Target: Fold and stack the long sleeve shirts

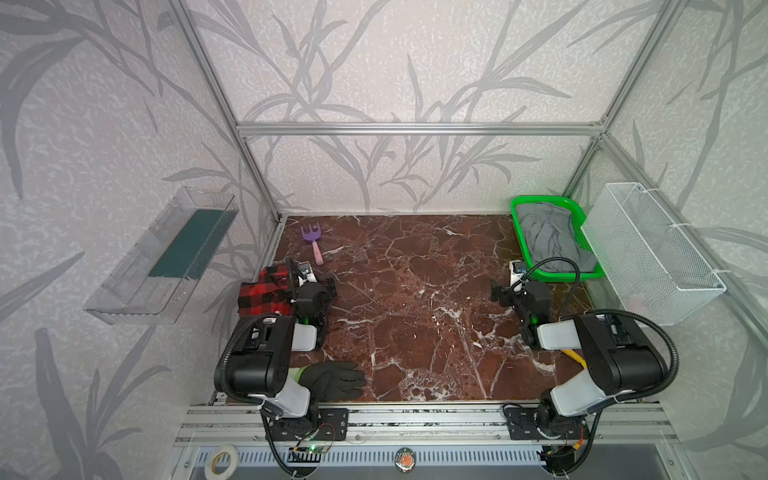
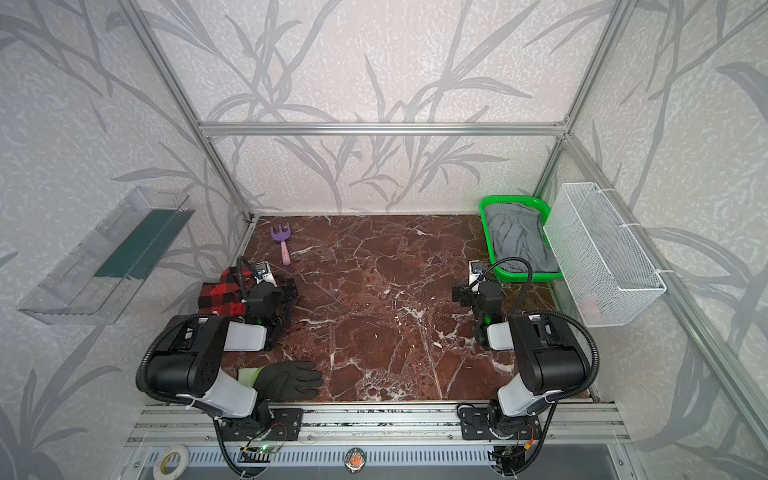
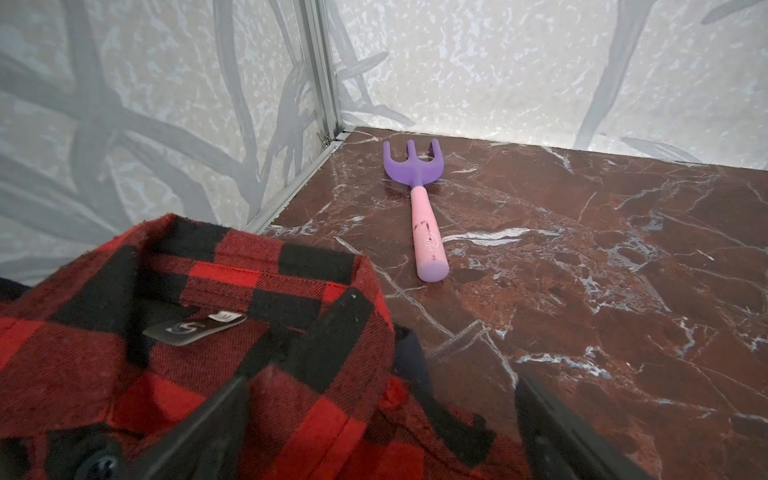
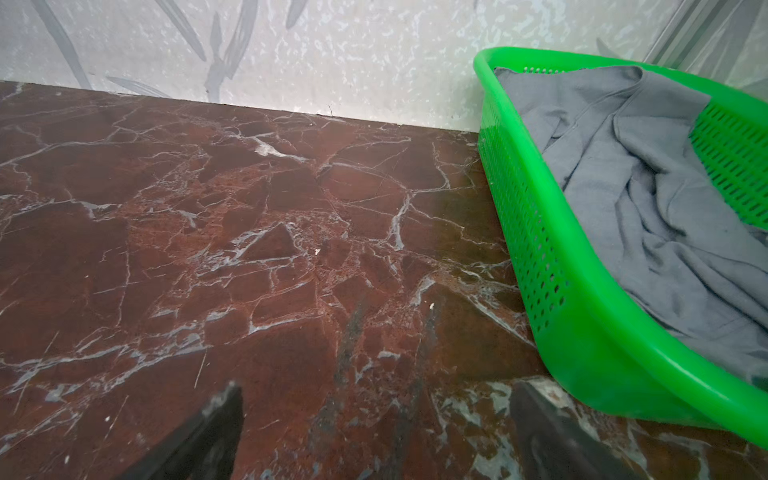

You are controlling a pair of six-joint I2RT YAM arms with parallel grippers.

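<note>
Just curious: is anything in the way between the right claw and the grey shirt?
Only the green basket: its side wall stands between the open right gripper and the grey shirt lying inside. Nothing else visible.

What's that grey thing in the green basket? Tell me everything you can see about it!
It is a grey shirt made of thin, soft-looking cloth. It is all crumpled and wrinkly, not folded. A seam and a rounded edge show at one end, perhaps the neck. It lies loose inside the green basket and covers most of its bottom. The basket stands in the far right corner of the table. Nothing but the basket touches the shirt.
</note>
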